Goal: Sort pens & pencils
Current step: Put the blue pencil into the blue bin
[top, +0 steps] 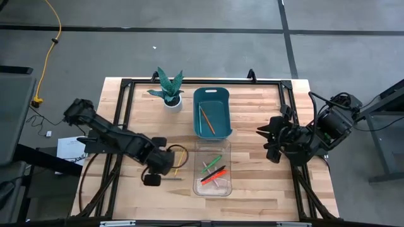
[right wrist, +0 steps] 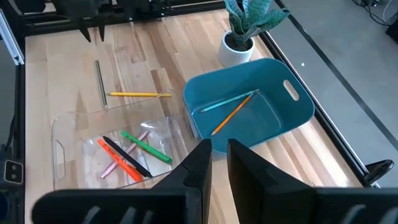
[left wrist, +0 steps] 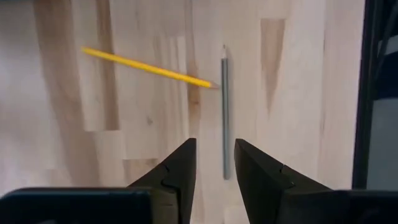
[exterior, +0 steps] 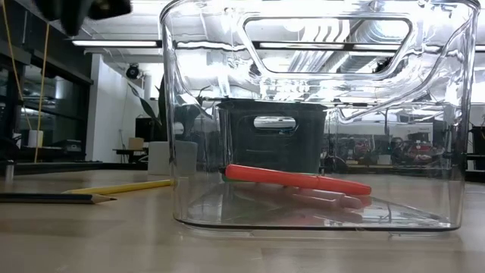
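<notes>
1. The clear bin (top: 212, 169) sits low centre in the high view, nearest the front edge of the wooden counter (top: 265, 195). It holds the pens (right wrist: 127, 155): green, black, red-orange and pink.
2. Left of the clear bin in the high view, the left end effector (left wrist: 214, 163) hangs over a grey pencil (left wrist: 224, 112). Its fingers stand a little apart, one on each side of the pencil's near end, and hold nothing.
3. A yellow pencil (left wrist: 149, 67) lies flat beside the grey one, its tip just at the grey one's far part.
4. The right end effector (right wrist: 219, 155) waits at the right of the high view, well apart from both bins. Its fingers are nearly together with a narrow gap, and hold nothing.
5. Farther back, the teal bin (top: 211, 111) holds an orange pencil (right wrist: 233, 112) and a teal stick crossing it.
6. A potted plant (top: 169, 89) stands just left of the teal bin.
</notes>
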Motion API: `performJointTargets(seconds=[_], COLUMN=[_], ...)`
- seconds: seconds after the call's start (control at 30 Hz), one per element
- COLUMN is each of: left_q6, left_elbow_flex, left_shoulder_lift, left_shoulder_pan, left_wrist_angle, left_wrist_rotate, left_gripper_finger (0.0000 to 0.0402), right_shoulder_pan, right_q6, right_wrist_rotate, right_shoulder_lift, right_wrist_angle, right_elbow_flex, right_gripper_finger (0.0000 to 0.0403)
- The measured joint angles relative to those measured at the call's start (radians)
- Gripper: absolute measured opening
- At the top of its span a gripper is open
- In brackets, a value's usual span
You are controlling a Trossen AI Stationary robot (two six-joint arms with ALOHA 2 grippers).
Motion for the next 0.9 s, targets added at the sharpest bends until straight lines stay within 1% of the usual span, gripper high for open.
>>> performJointTargets(seconds=[0.07,0.17,0.27,0.37,0.47,0.7,0.9], left_q6=[-0.046,-0.108,-0.168,-0.204,-0.223,-0.225,-0.233], left_elbow_flex=[-0.092,-0.232,-0.350,-0.430,-0.456,-0.457,-0.456], left_shoulder_lift=[-0.051,-0.108,-0.125,-0.123,-0.121,-0.099,0.011], left_shoulder_pan=[-0.017,-0.036,-0.053,-0.075,-0.090,-0.092,-0.093], left_wrist_angle=[0.068,0.222,0.310,0.359,0.403,0.412,0.451], left_wrist_rotate=[0.012,0.056,0.120,0.178,0.185,0.127,0.147], left_gripper_finger=[0.0095,0.0096,0.0097,0.0095,0.0095,0.0095,0.0095], right_shoulder_pan=[0.000,0.000,0.000,0.000,0.000,0.000,0.000], right_q6=[0.000,0.000,0.004,0.021,0.027,0.029,0.027], right_wrist_rotate=[0.004,0.011,0.011,0.011,0.014,0.042,0.044], right_shoulder_lift=[0.000,0.000,0.000,0.000,0.000,0.000,0.000], right_wrist_angle=[0.000,0.000,0.000,0.000,0.000,0.000,0.000], right_elbow_flex=[0.000,0.000,0.000,0.000,0.000,0.000,0.000], right_gripper_finger=[0.0041,0.0041,0.0041,0.0041,0.0041,0.0041,0.0041])
